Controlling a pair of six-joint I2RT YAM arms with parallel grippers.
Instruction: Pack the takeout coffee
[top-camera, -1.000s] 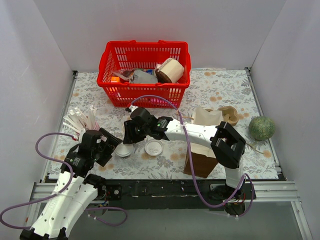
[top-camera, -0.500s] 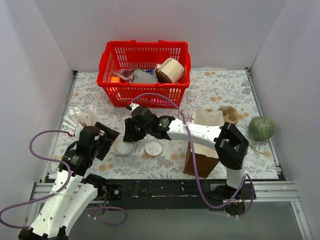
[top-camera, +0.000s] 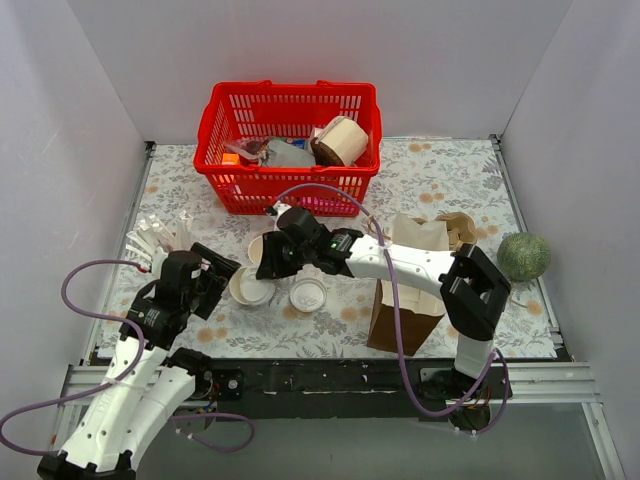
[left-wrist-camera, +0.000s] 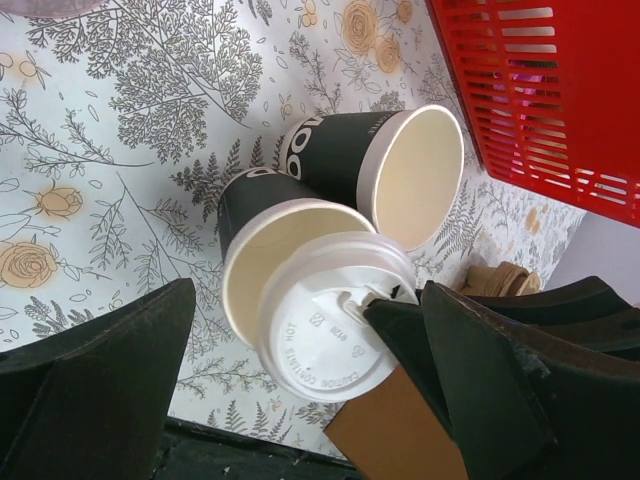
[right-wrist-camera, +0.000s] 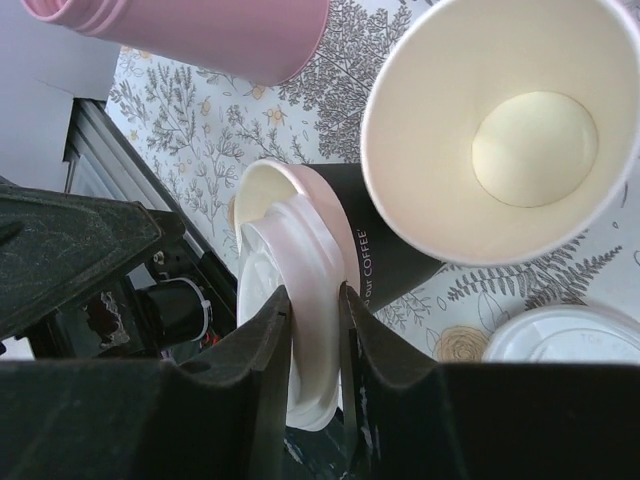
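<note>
Hanging wide open by the table's near edge, left of centre, the left gripper holds nothing; its fingers flank the takeout coffee without touching it. That dark paper cup stands just right of it, close to the near edge, its cream mouth only half covered: the white lid sits askew, one side lifted clear of the rim. The right gripper reaches in from the right, its fingers narrowed to a pinch on the lid's edge. Just behind the first cup, toward the far edge and touching it, stands a lidless cup. A loose lid lies on the table to the right, and farther right, by the near edge, stands a brown paper bag. The step in hand looks to be capping the cup, not yet packing it. Next, the lid probably needs levelling and pressing until it seats all round, with the cup steadied against tipping, before anything goes to the bag.
</note>
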